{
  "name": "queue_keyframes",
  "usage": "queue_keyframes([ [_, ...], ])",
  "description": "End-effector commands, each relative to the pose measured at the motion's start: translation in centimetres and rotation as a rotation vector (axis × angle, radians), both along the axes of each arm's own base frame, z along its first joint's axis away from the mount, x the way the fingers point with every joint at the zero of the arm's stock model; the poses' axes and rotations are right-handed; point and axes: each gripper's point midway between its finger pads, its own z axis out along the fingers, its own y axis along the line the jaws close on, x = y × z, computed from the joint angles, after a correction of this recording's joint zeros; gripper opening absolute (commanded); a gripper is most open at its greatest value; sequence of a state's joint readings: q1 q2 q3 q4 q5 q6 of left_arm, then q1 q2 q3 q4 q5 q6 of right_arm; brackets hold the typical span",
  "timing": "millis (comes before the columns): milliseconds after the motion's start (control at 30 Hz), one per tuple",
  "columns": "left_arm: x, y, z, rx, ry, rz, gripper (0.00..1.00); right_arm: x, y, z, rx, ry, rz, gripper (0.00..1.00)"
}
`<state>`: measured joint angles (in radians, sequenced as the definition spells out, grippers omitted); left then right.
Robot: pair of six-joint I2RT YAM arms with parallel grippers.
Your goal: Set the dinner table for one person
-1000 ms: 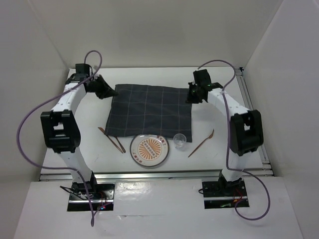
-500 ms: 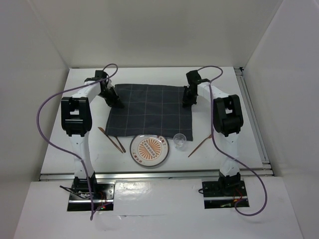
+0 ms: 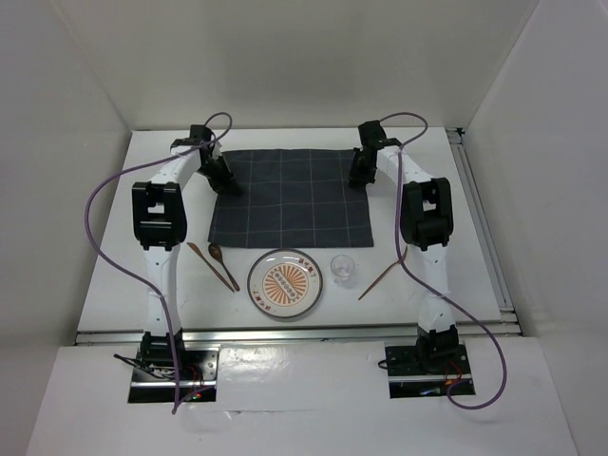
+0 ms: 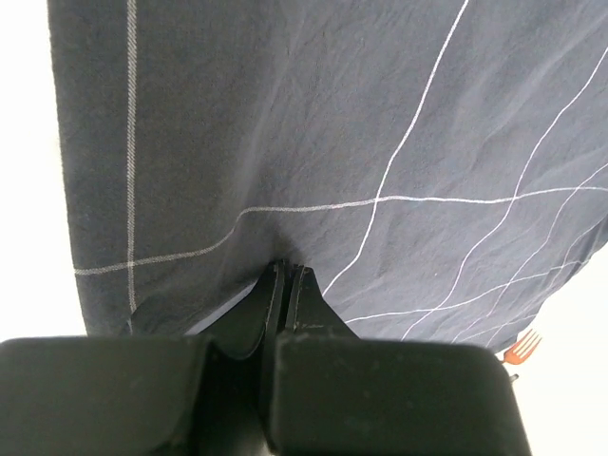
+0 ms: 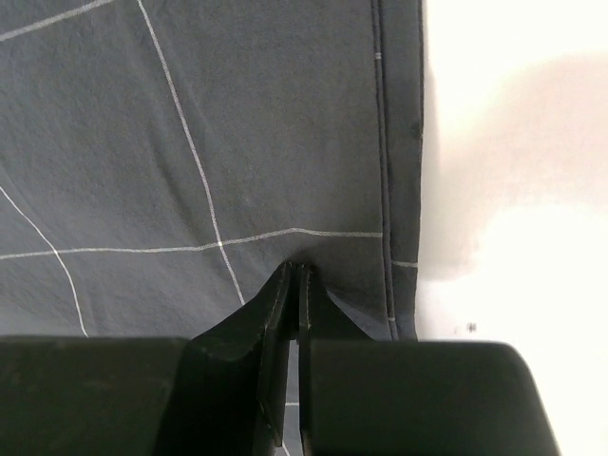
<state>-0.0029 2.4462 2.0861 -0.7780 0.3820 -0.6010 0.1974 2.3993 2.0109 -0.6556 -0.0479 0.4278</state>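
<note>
Left arm (image 3: 157,214), right arm (image 3: 427,214) reach forward, wrists tipped down; left jaws, right jaws closed, apparently pinching.

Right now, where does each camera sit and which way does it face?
Top external: above, behind the robot, looking down on the dinner table; left arm, right arm show.
Left wrist: on the left arm, facing down at the cloth; left pincer shut on it.
Right wrist: on the right arm, facing down at the cloth; right pincer shut on it.
Shared: all show the cloth.

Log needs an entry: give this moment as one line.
left gripper: shut on cloth, by left edge | right gripper: shut on cloth, by right edge | plate, cup: on dinner table, off cloth
</note>
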Motion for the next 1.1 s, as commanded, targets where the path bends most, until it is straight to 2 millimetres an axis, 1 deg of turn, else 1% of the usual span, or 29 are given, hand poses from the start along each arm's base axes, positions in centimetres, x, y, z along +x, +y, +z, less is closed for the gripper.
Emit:
queue_keyframes([
  [0,-0.2,0.0,-1.0,0.016,0.023,-0.024,0.00,-1.2,-2.5,-4.2,-0.094,0.107,-0.027,0.03],
  [33,-0.6,0.0,-1.5,0.016,0.041,-0.024,0.00,-1.2,-2.5,-4.2,-0.094,0.107,-0.027,0.03],
  [67,-0.7,0.0,-1.5,0.016,0.032,-0.024,0.00,-1.7,-2.6,-4.7,-0.097,0.124,-0.026,0.03],
  [100,-0.9,0.0,-1.5,0.016,0.032,-0.024,0.00,-1.8,-2.4,-4.6,-0.088,0.119,-0.023,0.03],
  [133,-1.9,0.1,-1.7,0.016,0.049,-0.024,0.00,-2.7,-2.6,-5.0,-0.092,0.137,-0.022,0.03],
  [200,-2.7,0.3,-1.7,0.029,0.054,-0.030,0.00,-3.3,-2.7,-4.6,-0.092,0.137,-0.022,0.03],
  [233,-3.8,0.4,-2.6,0.039,0.083,-0.028,0.00,-4.0,-2.8,-5.5,-0.096,0.160,-0.021,0.03],
  [267,-3.8,0.4,-1.7,0.039,0.059,-0.027,0.00,-4.3,-2.9,-5.2,-0.096,0.160,-0.021,0.03],
  [300,-4.9,0.7,-2.5,0.052,0.085,-0.023,0.00,-4.8,-3.0,-5.1,-0.096,0.161,-0.021,0.03],
  [367,-5.2,0.9,-2.3,0.065,0.073,-0.019,0.00,-5.2,-3.0,-5.3,-0.097,0.166,-0.021,0.03],
  [400,-5.1,1.0,-2.4,0.076,0.073,-0.016,0.00,-5.0,-3.0,-4.5,-0.090,0.150,-0.030,0.03],
  [500,-4.5,1.4,-1.6,0.101,0.059,-0.028,0.00,-5.3,-2.6,-3.6,-0.089,0.139,-0.021,0.03],
  [533,-4.6,1.4,-1.6,0.101,0.075,-0.029,0.00,-5.1,-2.5,-2.5,-0.084,0.117,-0.022,0.03],
  [567,-3.7,1.6,-0.5,0.112,0.041,-0.032,0.01,-5.4,-2.0,-2.1,-0.076,0.117,-0.009,0.03],
  [600,-3.1,1.7,-0.1,0.121,0.023,-0.029,0.05,-5.4,-1.5,-1.6,-0.074,0.104,0.000,0.01],
  [633,-2.8,1.8,-0.1,0.125,0.013,-0.038,0.07,-5.4,-1.7,-0.8,-0.082,0.095,-0.005,0.01],
  [667,-2.4,1.8,0.8,0.125,-0.001,-0.037,0.09,-6.2,-1.4,-1.2,-0.088,0.120,0.005,0.01],
  [700,-2.1,1.8,1.3,0.128,-0.013,-0.044,0.09,-6.3,-1.5,-0.3,-0.089,0.104,-0.007,0.01],
  [733,-2.1,1.7,1.2,0.119,-0.006,-0.048,0.11,-6.8,-1.1,-0.3,-0.091,0.110,0.003,0.01],
  [767,-1.8,1.7,1.5,0.119,-0.017,-0.047,0.12,-8.0,-1.4,-1.2,-0.098,0.142,0.004,0.01],
  [800,-1.8,1.3,2.1,0.099,-0.031,-0.065,0.19,-9.0,-1.3,-1.4,-0.084,0.158,0.003,0.01],
  [833,-1.8,1.1,2.2,0.089,-0.031,-0.068,0.19,-8.9,-1.2,-0.9,-0.077,0.149,-0.007,0.01],
  [867,-1.8,1.0,2.3,0.080,-0.032,-0.071,0.26,-9.8,-1.0,-1.6,-0.081,0.165,0.003,0.01],
  [900,-1.8,1.0,2.9,0.084,-0.049,-0.080,0.28,-10.1,-1.1,-1.4,-0.081,0.165,0.003,0.01],
  [933,-2.0,0.9,3.7,0.077,-0.060,-0.091,0.28,-10.0,-1.3,-1.0,-0.093,0.149,-0.005,0.03],
  [967,-1.9,0.9,4.3,0.077,-0.070,-0.091,0.28,-9.8,-0.8,0.6,-0.085,0.113,0.005,0.05],
  [1000,-1.9,0.9,5.1,0.081,-0.084,-0.099,0.29,-9.3,-0.9,1.6,-0.088,0.085,-0.001,0.06],
  [1033,-1.8,0.9,6.8,0.082,-0.113,-0.097,0.29,-8.7,-0.8,3.0,-0.085,0.050,0.009,0.06],
  [1067,-2.1,0.9,7.5,0.086,-0.120,-0.105,0.29,-8.4,-0.7,5.3,-0.079,0.007,0.015,0.06],
])
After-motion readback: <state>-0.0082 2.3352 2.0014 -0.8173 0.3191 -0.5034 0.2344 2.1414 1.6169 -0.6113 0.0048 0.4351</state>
